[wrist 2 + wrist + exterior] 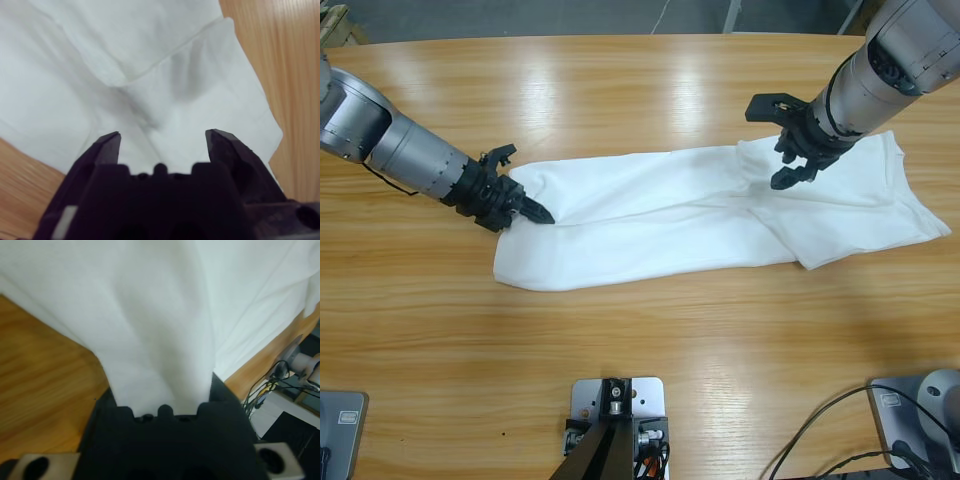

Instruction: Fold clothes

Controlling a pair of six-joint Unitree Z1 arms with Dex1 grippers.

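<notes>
Cloth is lying across the middle of the wooden table: a white T-shirt, already doubled lengthwise into a long band. The left gripper is pinching the band's end, with fabric running straight into its closed jaws. The right gripper is hovering with jaws spread wide over the sleeve end, holding nothing. Being thin, limp cotton (light, and prone to sagging and creasing), it is probably best taken by hems or corners, with both ends lifted together.
</notes>
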